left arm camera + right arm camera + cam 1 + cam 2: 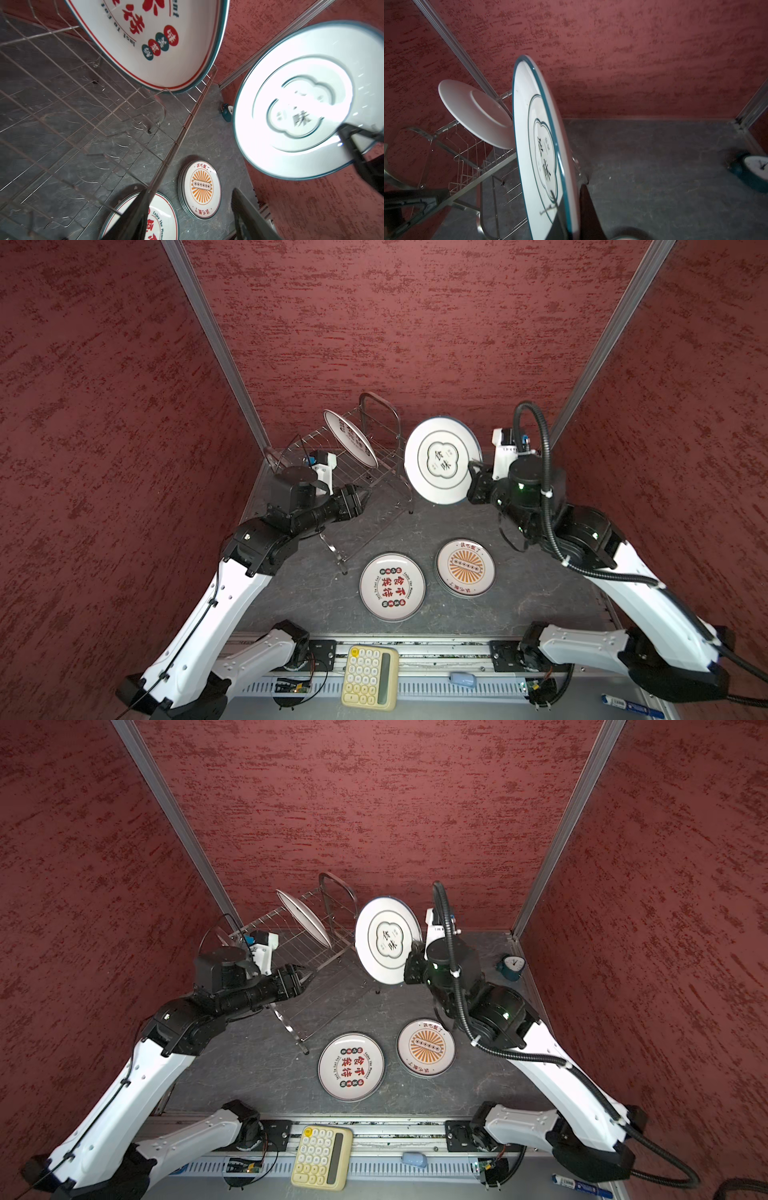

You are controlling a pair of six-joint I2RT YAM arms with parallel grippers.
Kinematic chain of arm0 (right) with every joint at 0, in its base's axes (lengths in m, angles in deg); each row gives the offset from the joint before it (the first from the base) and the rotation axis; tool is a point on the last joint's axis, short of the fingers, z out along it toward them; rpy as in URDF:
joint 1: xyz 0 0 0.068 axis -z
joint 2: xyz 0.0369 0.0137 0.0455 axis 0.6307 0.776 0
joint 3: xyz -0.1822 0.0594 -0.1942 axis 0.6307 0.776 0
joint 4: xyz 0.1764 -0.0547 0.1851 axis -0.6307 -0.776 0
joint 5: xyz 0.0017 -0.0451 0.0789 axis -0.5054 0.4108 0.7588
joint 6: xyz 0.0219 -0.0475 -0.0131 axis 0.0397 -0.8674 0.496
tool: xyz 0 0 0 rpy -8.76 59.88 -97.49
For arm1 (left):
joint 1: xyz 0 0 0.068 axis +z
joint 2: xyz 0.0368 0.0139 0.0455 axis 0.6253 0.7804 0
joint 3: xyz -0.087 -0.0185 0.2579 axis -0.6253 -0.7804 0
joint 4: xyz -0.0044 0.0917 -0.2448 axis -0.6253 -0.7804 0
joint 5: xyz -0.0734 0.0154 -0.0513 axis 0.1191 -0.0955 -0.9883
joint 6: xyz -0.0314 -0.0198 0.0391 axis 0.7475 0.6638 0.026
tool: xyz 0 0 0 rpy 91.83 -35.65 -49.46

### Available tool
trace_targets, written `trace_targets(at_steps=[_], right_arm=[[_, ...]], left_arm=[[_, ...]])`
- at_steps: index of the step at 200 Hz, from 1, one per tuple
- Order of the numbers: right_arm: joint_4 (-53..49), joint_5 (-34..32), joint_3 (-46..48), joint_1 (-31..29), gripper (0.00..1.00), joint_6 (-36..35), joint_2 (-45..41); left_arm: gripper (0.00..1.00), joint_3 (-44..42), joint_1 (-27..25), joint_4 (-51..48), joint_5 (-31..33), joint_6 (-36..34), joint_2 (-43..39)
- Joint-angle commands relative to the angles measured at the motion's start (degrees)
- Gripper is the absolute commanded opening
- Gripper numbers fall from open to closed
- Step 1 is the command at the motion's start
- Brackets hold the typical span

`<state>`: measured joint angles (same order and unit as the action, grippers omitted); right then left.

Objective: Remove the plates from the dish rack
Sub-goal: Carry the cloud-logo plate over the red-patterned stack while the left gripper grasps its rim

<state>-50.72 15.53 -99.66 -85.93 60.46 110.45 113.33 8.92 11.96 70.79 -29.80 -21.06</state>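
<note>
The right gripper (473, 472) pinches the rim of a teal-edged plate (440, 460) with its fingers pressed on both faces. It holds the plate up on its edge, in the air just right of the rack (386, 472). That is likely because plates stand on edge in the rack's slots.

One plate (351, 439) leans in the rack's top shelf. The left gripper (365, 497) waits at the near side of the rack with its fingers spread and nothing in them, maybe ready to take the teal-edged plate from the right gripper.

In front of the rack a red-letter plate (392, 587) and a sunburst stack (465, 567) lie flat, so they cannot roll.
</note>
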Motion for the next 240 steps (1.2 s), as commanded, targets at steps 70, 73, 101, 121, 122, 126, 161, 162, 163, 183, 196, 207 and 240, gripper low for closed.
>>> trace_targets(at_steps=[70, 73, 101, 121, 122, 126, 161, 162, 163, 183, 196, 207, 240], right_arm=[[5.67, 15.78, 16.33, 1.17, 0.0, 15.8, -7.7], [5.73, 16.27, 16.21, 1.11, 0.0, 15.78, -7.67], [6.34, 19.17, 15.68, 1.1, 0.0, 15.98, -7.85], [7.28, 21.54, 17.03, 1.39, 0.0, 16.71, -8.38], [7.38, 21.66, 17.11, 1.43, 0.0, 16.77, -8.4], [7.69, 22.29, 17.54, 1.51, 0.0, 17.01, -8.49], [12.75, 29.44, 21.5, 2.12, 0.0, 19.31, -9.49], [12.89, 29.7, 21.59, 2.11, 0.0, 19.48, -9.53], [13.0, 29.92, 21.72, 2.14, 0.0, 19.6, -9.5], [16.81, 34.43, 24.87, 2.38, 0.0, 22.05, -10.38], [19.27, 36.69, 27.65, 2.48, 0.0, 23.97, -11.24], [21.21, 38.53, 30.11, 2.75, 0.0, 25.91, -12.23], [28.87, 43.48, 37.9, 3.3, 0.0, 31.84, -16.07]], left_arm=[[0.64, -3.17, -8.46, -7.05, 8.1, 0.14, -3.1], [0.64, -3.08, -8.54, -7.23, 7.83, -0.02, -3.24], [0.66, -7.06, -9.05, -7.28, 1.99, 2.74, -3.7], [0.66, -13.35, -11.33, -2.63, -0.39, 6.89, -4.83], [0.66, -13.67, -11.43, -2.42, -0.37, 7.06, -4.84], [0.66, -14.82, -12.08, -1.63, -0.19, 7.7, -5.09], [0.66, -17.12, -14.76, 0.07, 2.73, 9.09, -4.92], [0.66, -17.1, -14.81, 0.08, 2.86, 9.09, -4.89], [0.66, -17.08, -14.89, 0.12, 2.88, 9.09, -4.87], [0.66, -18.24, -14.99, 1.44, 3.69, 9.39, -5.17], [0.66, -19.18, -15.02, 2.95, 3.74, 9.77, -5.3], [0.65, -19.93, -15.04, 4.19, 3.38, 10.09, -5.46], [0.49, -22.88, -15.16, 6.94, 1.56, 11.29, -6.28]])
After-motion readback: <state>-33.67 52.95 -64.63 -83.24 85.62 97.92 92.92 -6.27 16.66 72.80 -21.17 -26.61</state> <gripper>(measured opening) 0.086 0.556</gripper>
